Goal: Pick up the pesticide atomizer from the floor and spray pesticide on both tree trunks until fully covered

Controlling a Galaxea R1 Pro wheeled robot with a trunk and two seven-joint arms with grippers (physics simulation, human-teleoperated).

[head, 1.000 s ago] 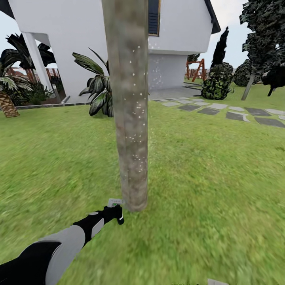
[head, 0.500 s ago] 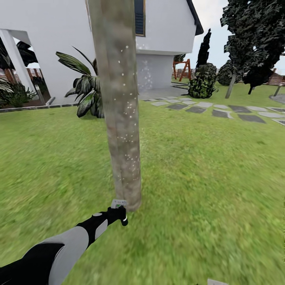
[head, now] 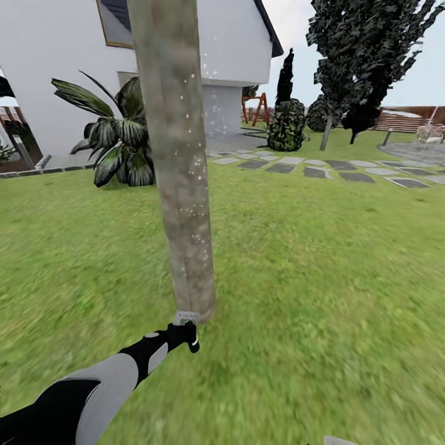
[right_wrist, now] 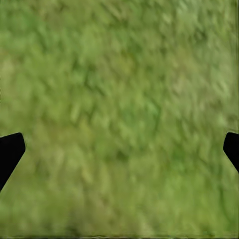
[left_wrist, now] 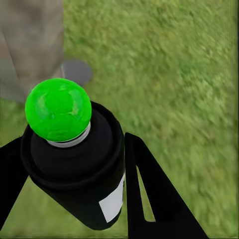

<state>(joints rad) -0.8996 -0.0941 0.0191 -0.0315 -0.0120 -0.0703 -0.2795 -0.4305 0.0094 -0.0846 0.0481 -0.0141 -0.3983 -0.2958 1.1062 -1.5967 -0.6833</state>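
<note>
Reaching forward and low over the lawn (head: 321,278), the left arm (head: 105,383) ends at the foot of a tree trunk (head: 179,185). Its left gripper (head: 184,337) is pinching the pesticide atomizer (left_wrist: 79,164): in the left wrist view the black fingers (left_wrist: 149,194) press against both sides of the dark bottle, which carries a whitish label and a bright green round cap. In the head view the bottle's light grey head peeks just above the gripper, right beside the base of the trunk and seemingly touching it, though contact cannot be told for sure.

The trunk is a thick, straight, grey-brown mottled column, branchless, dotted with tiny white specks along most of its visible height. More white specks float in the air near it, in front of the white house (head: 68,62).

The right gripper (right_wrist: 119,149) hangs over bare grass, its two black fingertips spread wide apart at opposite edges of the right wrist view with nothing between them.

Behind the trunk a broad-leaved dark green plant (head: 114,148) stands by the house wall. Grey stepping stones (head: 334,170) run across the lawn to the right, past a rounded shrub (head: 287,127), a narrow dark cypress-like tree (head: 284,77) and a large dark-leaved tree (head: 364,55). A brown slatted fence (head: 408,118) closes the far right.
</note>
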